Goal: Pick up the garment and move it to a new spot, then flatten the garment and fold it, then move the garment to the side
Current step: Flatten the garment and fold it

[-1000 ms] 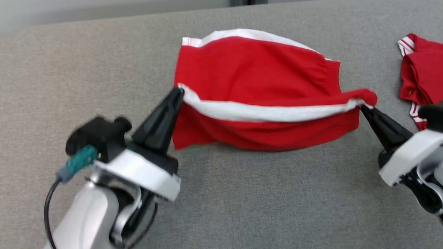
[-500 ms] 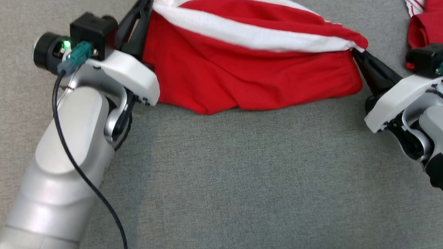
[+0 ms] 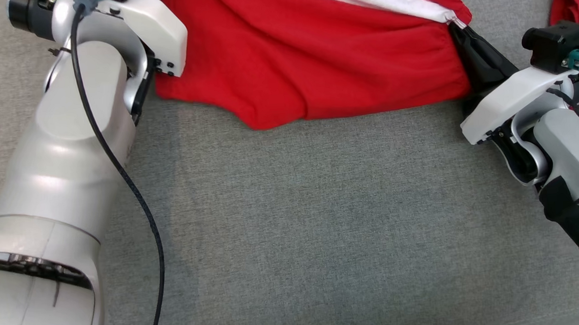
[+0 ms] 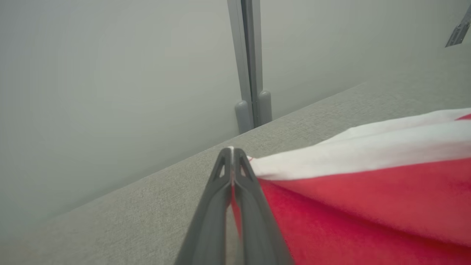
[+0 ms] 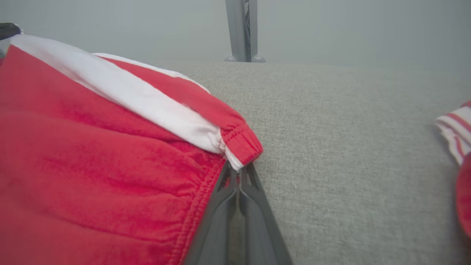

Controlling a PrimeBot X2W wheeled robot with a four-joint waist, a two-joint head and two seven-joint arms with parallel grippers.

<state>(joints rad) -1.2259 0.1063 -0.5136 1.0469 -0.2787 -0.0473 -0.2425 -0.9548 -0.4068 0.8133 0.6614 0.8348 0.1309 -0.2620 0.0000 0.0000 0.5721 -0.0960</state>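
Left gripper [image 4: 232,151] clamped on garment [image 3: 314,59] white-band corner; right gripper [image 5: 238,170] clamped on opposite corner. Garment stretched between them, lower hem resting on table [image 3: 292,230], far half. I move the left arm faster than the right, hold tension even, stay clear of second red garment [image 3: 573,3] at right edge.

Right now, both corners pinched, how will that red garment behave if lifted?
Likely floppy: the red fabric garment with a white band sags in folds between its pinched corners. Probably light: thin shut jaws hold it. Its lower edge may drag on the grey woven surface.
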